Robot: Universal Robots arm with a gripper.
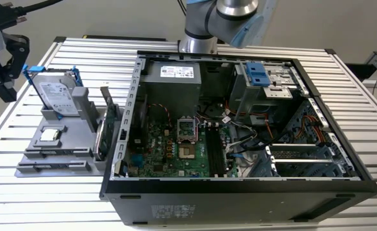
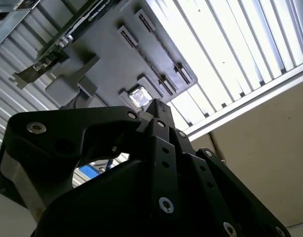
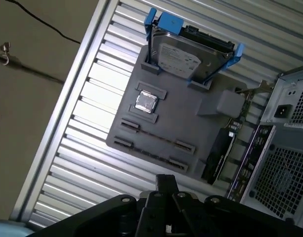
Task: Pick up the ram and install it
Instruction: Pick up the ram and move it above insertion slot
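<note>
Exterior view: open computer case [image 1: 240,192] on slatted table [image 1: 79,53]. Grey fixture [image 1: 73,142] beside case, toward exterior view's left, carries hard drive [image 1: 55,96] and green card [image 1: 111,130]. Gripper [image 1: 6,67] hangs beyond hard drive, touching nothing visible; clenched shut. Ram [image 3: 156,138], first wrist view: seemingly thin dark strip on edge between fixture's clips.
</note>
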